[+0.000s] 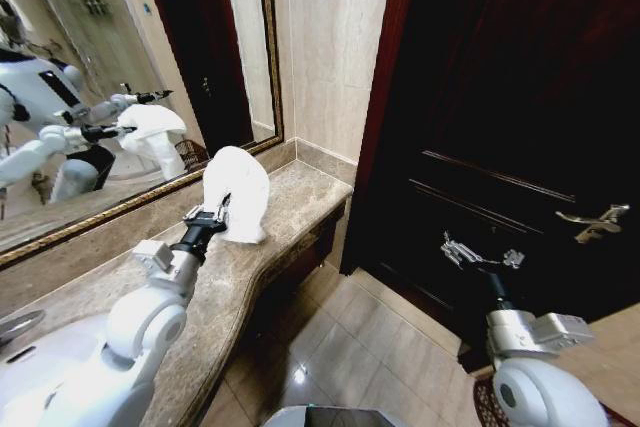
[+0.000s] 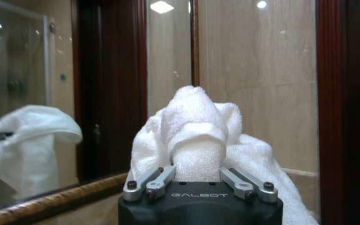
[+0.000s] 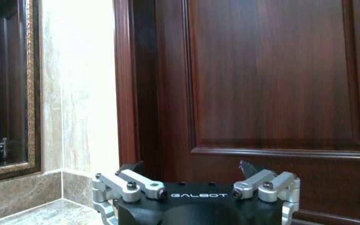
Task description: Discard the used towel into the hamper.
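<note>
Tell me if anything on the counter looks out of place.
The white towel hangs bunched in the air above the marble counter, pinched by the left gripper. The right gripper hangs open before the door. Nothing looks spilled or damaged.

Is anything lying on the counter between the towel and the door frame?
No. In the head view the counter is bare from the towel, held by the left gripper, to the door frame.
</note>
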